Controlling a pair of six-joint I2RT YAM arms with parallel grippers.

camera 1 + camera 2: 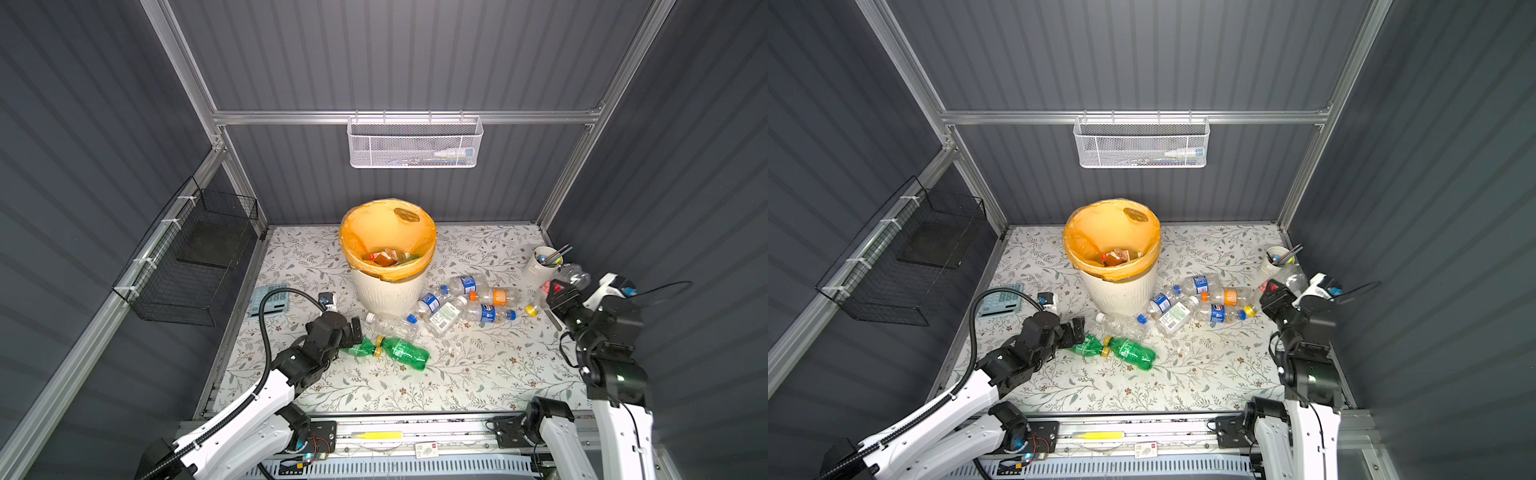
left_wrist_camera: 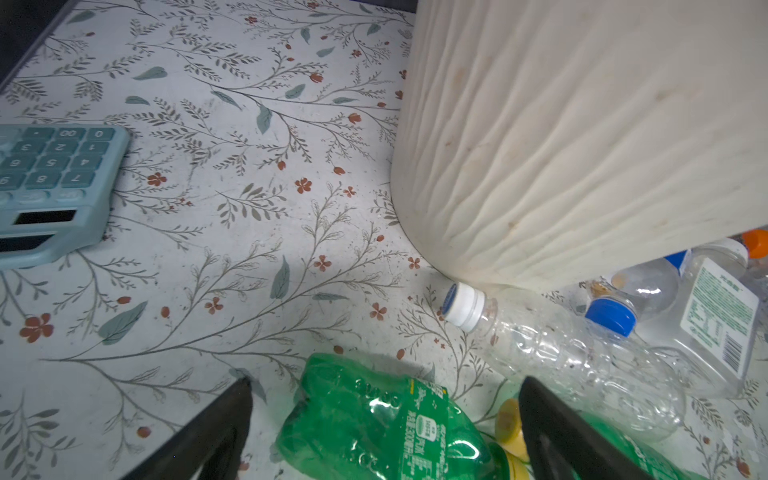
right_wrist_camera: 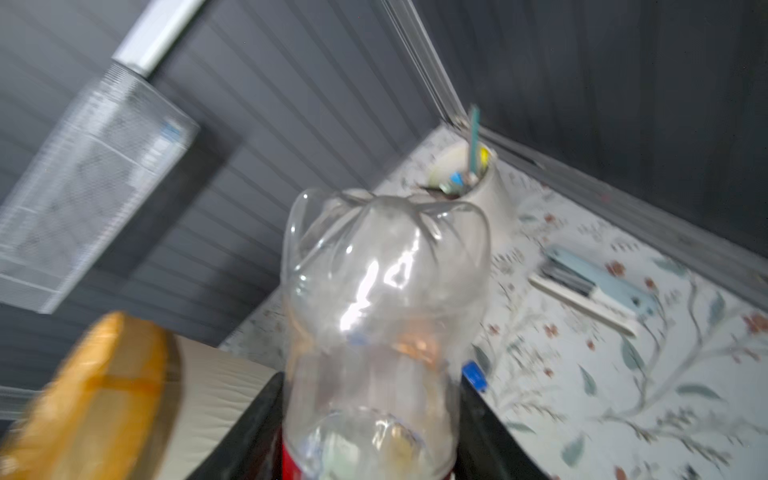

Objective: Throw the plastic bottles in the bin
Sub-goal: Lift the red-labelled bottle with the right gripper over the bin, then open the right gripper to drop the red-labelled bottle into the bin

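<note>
Here, right gripper (image 3: 370, 399) clamps clear bottle (image 3: 382, 291); open left gripper (image 2: 386, 386) straddles green bottle (image 2: 374, 428).

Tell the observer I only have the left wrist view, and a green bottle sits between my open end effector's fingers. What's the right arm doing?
Observer: The right end effector is shut on a clear red-labelled bottle, raised off the table.
Operator: Is it over the bin?
Observer: No, in both top views it is beside the cup of pens, well right of the bin.
Operator: Anything inside the bin?
Observer: Yes, some rubbish lies at the bottom of its orange liner.
</note>
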